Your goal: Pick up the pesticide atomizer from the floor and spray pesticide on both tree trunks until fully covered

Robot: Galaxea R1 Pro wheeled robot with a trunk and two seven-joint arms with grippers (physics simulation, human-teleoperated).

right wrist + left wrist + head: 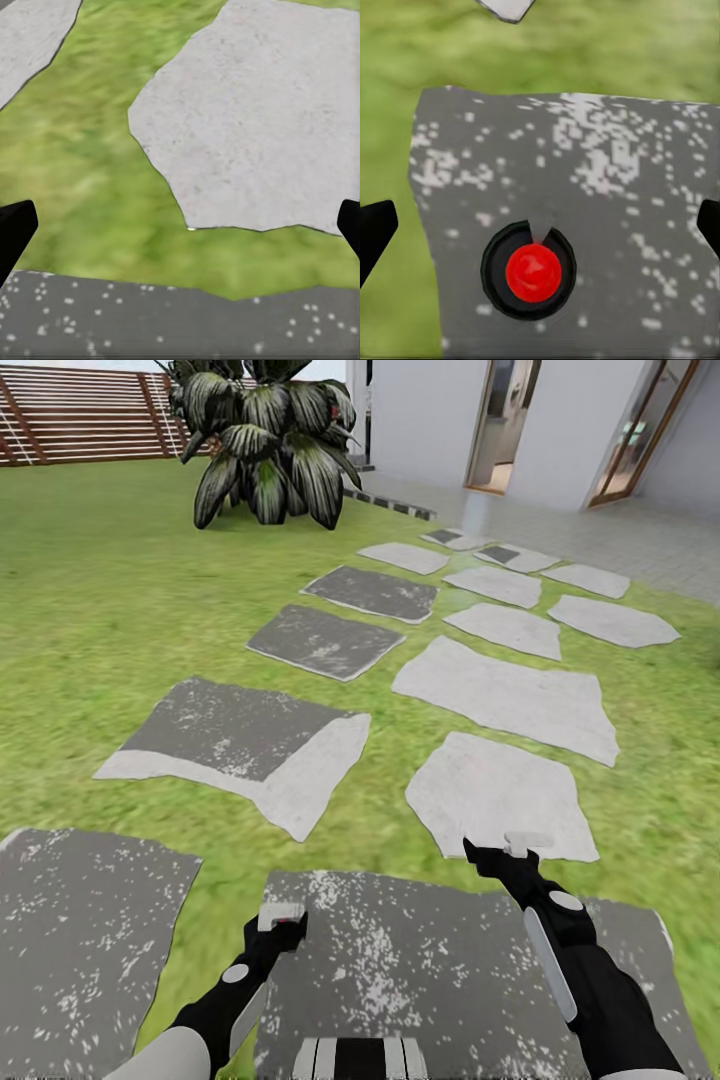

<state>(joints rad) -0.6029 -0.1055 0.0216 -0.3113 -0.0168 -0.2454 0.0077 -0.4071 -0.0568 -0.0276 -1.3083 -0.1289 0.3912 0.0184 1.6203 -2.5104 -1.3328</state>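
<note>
head view: both arms low, forward

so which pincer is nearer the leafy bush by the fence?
Left. The bush stands far ahead and to the left; the left pincer sits on that side, the right pincer off to the other.

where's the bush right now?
Head view: the bush stands far ahead, upper left of centre, on the lawn just in front of the slatted fence, left of the far end of the stepping-stone path.
</note>
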